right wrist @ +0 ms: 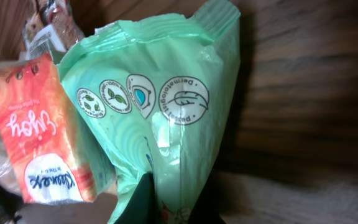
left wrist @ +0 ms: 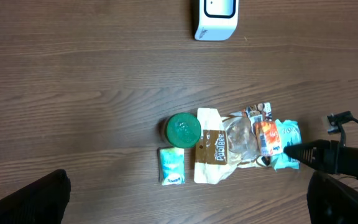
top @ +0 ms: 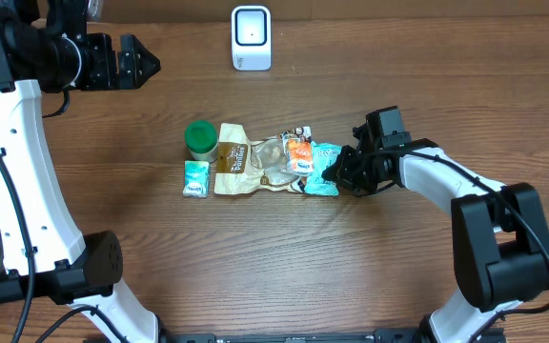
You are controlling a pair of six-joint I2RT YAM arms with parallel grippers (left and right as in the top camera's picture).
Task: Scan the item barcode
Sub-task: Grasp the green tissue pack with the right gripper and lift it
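While the right hand (top: 337, 176) is pinched fully shut on the right edge of the teal packet (top: 324, 166), that packet lies on the surface (top: 370, 276) at the right end of a crowded row. The grip looks thin, taking only a fold of film, so the packet could slip free or hang limp on a lift. The orange tissue pack (top: 299, 152) lies against its left side and may be dragged along. The scanner (top: 251, 38) stands well apart at the far edge, and over that carry slack film might twist and turn the barcode away from its window. At far left, the left hand (top: 141, 63) hangs wide open and empty.
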